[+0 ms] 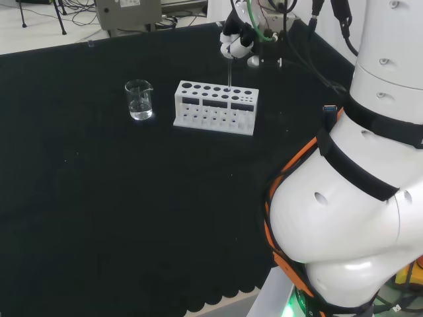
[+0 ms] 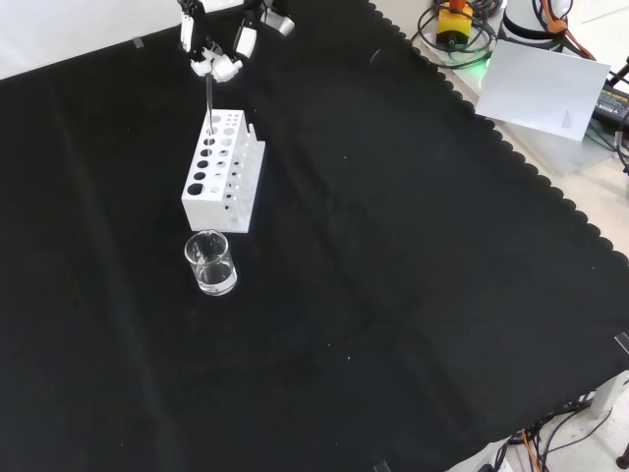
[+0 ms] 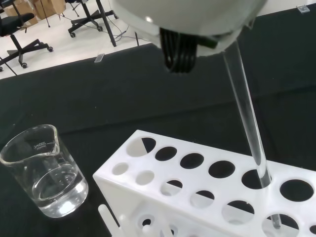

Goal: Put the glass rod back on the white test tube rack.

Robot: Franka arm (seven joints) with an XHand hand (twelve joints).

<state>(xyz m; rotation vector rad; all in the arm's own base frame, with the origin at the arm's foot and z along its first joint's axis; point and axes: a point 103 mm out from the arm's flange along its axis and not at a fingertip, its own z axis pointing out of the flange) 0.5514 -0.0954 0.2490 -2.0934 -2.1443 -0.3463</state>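
Clear glass rod (image 3: 249, 118) hangs near vertical from the hand (image 1: 236, 41), fingers curled and pinching its upper end; in the wrist view its lower end has already entered one of the larger holes in the top plate of the white test tube rack (image 3: 197, 182), third from last along that row, and shows again through the plate below. Head view: hand at upper centre of the frame, above the right part of the rack (image 1: 215, 107), rod (image 1: 229, 72) running down from the fingertips to the top plate. Front view: hand (image 2: 221, 54) at upper left, rod (image 2: 209, 98) dropping into the rack's far end (image 2: 224, 169). Beaker (image 1: 139, 100) holding a little clear liquid stands apart from the rack, to its left in the head view, on the black cloth surface (image 1: 99, 198). Judged step: insertion under way, release not yet made. Risks: the rod sits slightly tilted in the hole, so letting go early could let it drop and strike the rack base, chipping the glass; a sideways pull on withdrawal could lever the rod against the hole rim and tip the light rack, possibly toward the beaker.
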